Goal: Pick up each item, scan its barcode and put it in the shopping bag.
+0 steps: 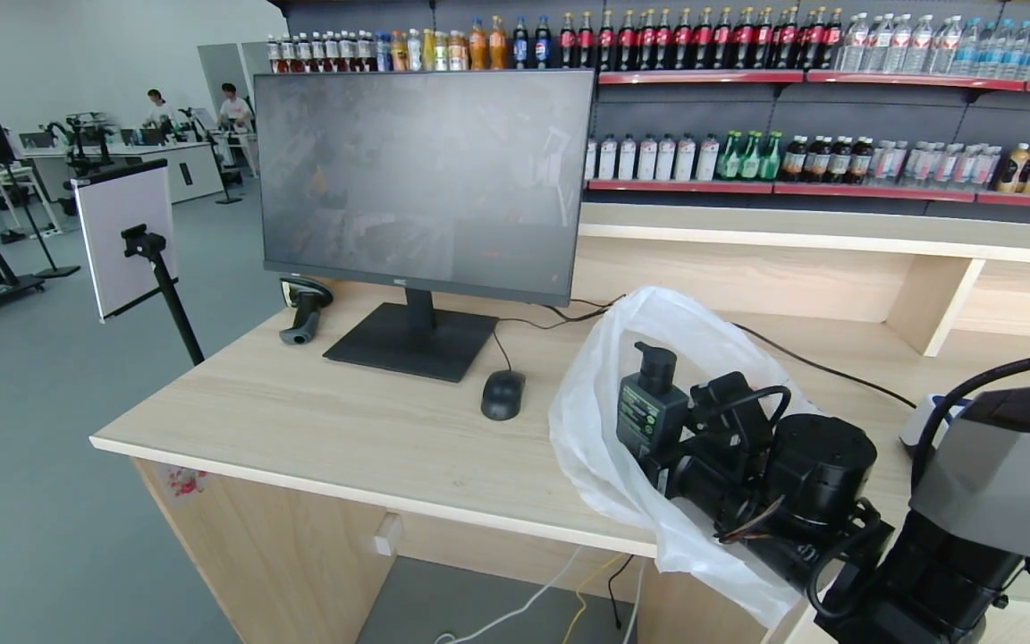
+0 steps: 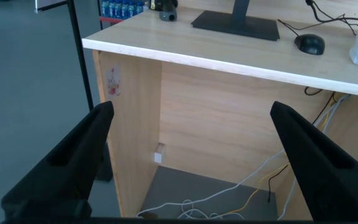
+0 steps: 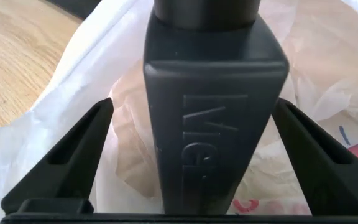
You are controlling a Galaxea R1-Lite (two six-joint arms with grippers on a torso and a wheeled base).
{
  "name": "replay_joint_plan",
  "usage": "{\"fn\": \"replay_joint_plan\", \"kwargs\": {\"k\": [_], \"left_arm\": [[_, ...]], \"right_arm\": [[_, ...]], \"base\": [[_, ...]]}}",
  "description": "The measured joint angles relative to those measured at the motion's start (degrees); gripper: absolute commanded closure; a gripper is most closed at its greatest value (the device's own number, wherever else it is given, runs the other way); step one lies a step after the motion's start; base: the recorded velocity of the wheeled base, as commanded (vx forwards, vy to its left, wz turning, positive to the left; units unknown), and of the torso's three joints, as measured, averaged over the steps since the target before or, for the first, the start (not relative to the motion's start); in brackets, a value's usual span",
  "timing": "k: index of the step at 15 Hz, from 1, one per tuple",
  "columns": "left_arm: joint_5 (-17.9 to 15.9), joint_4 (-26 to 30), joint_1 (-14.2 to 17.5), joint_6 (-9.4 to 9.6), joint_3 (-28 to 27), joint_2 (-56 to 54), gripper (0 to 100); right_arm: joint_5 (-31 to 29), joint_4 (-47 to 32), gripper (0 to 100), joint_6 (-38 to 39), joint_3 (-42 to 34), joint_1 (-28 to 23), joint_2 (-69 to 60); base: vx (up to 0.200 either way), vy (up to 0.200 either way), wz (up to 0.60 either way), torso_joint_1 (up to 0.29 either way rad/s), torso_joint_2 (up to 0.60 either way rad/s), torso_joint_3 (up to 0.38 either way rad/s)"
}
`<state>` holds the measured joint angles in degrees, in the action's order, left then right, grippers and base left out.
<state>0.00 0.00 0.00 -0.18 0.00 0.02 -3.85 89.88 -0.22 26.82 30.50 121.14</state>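
Here's a dark grey-green bottle [image 1: 649,413] with a black pump top and a green label, and a milky, see-through white bag [image 1: 595,447] with pink-red print. The desk [image 1: 318,420] is pale wood grain, while the monitor [image 1: 426,170], mouse [image 1: 503,394] and scanner [image 1: 303,313] are all black. The shelves [image 1: 703,78] have red edges.

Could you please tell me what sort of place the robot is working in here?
Probably a mock shop checkout inside a lab or workshop: shelves of bottled drinks behind, a wooden counter with a monitor and handheld barcode scanner, and a plastic shopping bag.
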Motion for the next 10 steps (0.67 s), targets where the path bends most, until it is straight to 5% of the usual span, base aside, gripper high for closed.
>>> {"fn": "replay_joint_plan", "kwargs": {"k": [10], "left_arm": [[0.0,0.0,0.0,-0.06,0.0,0.0,0]], "right_arm": [[0.0,0.1,0,0.0,-3.7,0.1,-7.5]], "base": [[0.000,0.000,0.00,0.000,0.00,0.000]]}}
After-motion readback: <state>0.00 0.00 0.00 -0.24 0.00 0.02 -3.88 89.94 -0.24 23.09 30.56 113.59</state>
